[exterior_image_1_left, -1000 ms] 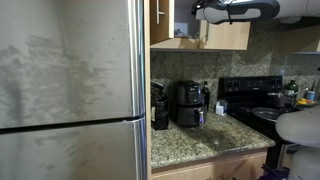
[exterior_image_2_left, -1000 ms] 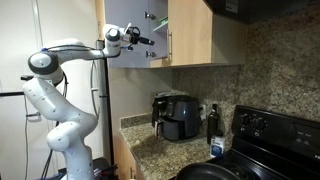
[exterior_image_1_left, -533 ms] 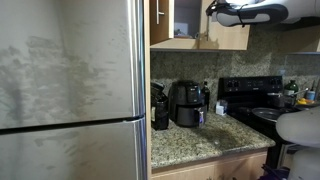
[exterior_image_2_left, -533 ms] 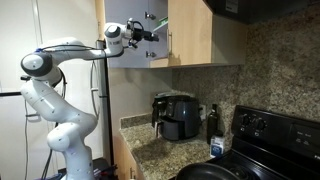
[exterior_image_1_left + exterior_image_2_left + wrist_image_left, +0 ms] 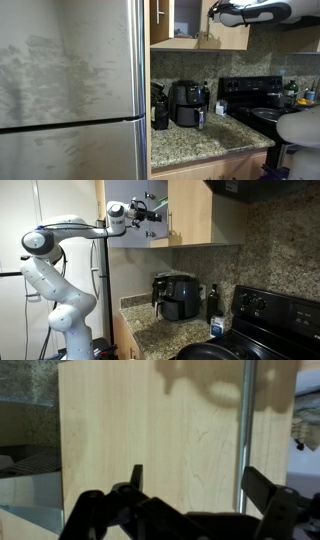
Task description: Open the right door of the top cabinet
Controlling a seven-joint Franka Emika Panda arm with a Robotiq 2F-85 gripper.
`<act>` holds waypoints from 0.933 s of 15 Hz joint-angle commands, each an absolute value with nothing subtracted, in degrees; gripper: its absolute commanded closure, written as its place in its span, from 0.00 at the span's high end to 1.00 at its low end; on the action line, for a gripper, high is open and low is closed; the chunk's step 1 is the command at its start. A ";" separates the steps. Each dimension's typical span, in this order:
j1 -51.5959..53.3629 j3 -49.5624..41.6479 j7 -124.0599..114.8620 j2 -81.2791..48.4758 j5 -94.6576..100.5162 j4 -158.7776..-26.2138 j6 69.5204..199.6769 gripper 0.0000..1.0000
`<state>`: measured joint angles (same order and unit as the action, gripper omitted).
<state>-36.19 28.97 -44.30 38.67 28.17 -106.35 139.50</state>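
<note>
The top cabinet (image 5: 225, 220) is light tan wood. Its right door (image 5: 160, 430) fills the wrist view as a flat panel, with a slim vertical silver bar handle (image 5: 245, 430) near its right edge. My gripper (image 5: 197, 473) is open just in front of the door. The handle stands between the dark fingers (image 5: 262, 485), close to the right one, and I cannot tell whether they touch. In both exterior views the gripper (image 5: 153, 215) (image 5: 213, 13) is level with the cabinet, at the edge of the right door (image 5: 190, 210). The section beside it (image 5: 185, 18) shows its inside.
A black air fryer (image 5: 177, 295) and a dark bottle (image 5: 212, 300) stand on the granite counter (image 5: 200, 140) under the cabinet. A black stove (image 5: 270, 315) is beside them. A steel fridge (image 5: 70, 90) fills one side, and the white arm base (image 5: 60, 300) stands near the counter's end.
The gripper has edged a little closer to the right door's handle side. Its jaws have stayed open.
</note>
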 commanded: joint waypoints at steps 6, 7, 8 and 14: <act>-31.43 27.88 -46.48 27.71 32.57 -99.94 140.90 1.00; -31.37 28.55 -47.42 26.95 34.28 -99.28 140.34 1.00; -31.20 29.07 -48.68 26.10 35.94 -98.40 139.24 1.00; -24.94 27.31 -56.41 20.59 45.90 -95.17 133.54 1.00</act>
<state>-29.21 28.97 -53.66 24.94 41.43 -98.74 136.97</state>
